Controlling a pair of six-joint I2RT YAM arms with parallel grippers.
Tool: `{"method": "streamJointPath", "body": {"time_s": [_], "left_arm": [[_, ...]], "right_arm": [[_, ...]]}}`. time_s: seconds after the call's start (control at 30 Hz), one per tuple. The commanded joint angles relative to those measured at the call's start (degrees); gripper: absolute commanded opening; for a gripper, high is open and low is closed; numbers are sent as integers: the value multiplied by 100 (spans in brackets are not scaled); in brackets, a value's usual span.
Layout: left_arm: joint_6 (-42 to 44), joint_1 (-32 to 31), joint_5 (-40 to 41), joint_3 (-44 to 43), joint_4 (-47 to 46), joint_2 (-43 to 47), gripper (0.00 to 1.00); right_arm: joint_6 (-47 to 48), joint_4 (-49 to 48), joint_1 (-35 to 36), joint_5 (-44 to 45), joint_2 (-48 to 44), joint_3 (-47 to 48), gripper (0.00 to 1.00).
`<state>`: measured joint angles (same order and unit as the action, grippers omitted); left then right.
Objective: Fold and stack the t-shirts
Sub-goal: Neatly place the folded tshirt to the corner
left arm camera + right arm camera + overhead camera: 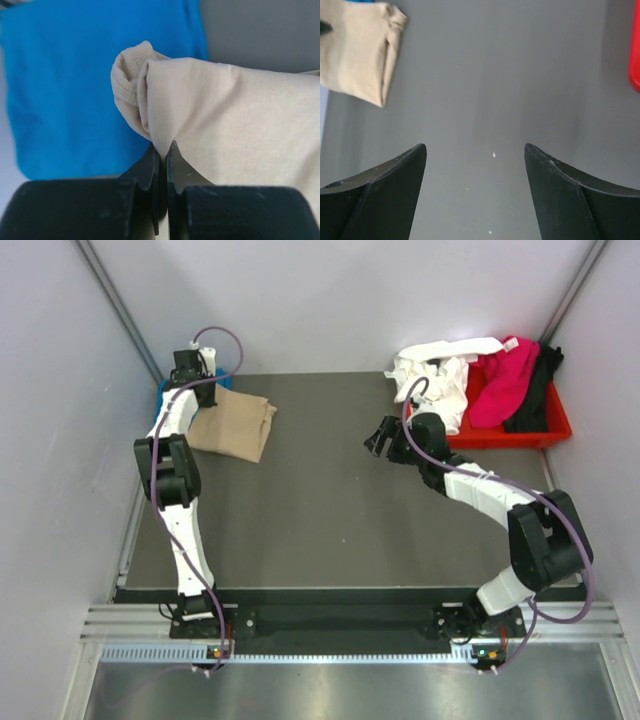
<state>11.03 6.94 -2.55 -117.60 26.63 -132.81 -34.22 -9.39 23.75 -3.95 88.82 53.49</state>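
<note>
A folded tan t-shirt [235, 425] lies at the table's far left. My left gripper [197, 375] is shut on its far corner; the left wrist view shows the pinched tan cloth [225, 115] at the gripper [163, 150], over a bright blue t-shirt [75, 90]. The blue shirt peeks out by the arm [162, 398]. My right gripper [380, 437] is open and empty above the bare table, also in its wrist view [475, 150], where the tan shirt [360, 55] is at top left. White [440, 375], magenta [503, 385] and black [535, 390] shirts lie in the tray.
A red plastic tray [556, 426] stands at the far right corner, its edge in the right wrist view [635, 50]. Grey walls close in the dark table [330, 510] on the left, back and right.
</note>
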Motion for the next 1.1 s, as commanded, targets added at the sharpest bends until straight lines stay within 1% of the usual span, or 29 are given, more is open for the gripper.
{"method": "streamJointPath", "body": {"time_s": [0.0, 0.17, 0.5, 0.77, 0.8, 0.9, 1.0, 1.07], "left_arm": [[330, 53, 825, -632, -193, -183, 0], [409, 53, 1186, -966, -571, -254, 0], [629, 53, 1538, -1010, -1362, 141, 0], [716, 132, 1714, -958, -2135, 317, 0], [743, 132, 1714, -966, -2153, 344, 0], [822, 132, 1757, -949, -2311, 396, 0], [971, 141, 1854, -704, -2600, 554, 0], [954, 158, 1819, -545, -2611, 651, 0]], "right_arm": [[275, 112, -90, 253, -400, -76, 79], [319, 200, -151, 333, -549, -199, 79], [372, 297, -178, 368, -593, -261, 80], [486, 481, -186, 377, -725, -357, 80], [504, 499, -186, 507, -751, -366, 80], [530, 534, -195, 544, -796, -384, 79], [530, 526, -204, 553, -804, -384, 80], [530, 526, -204, 544, -787, -366, 80]]}}
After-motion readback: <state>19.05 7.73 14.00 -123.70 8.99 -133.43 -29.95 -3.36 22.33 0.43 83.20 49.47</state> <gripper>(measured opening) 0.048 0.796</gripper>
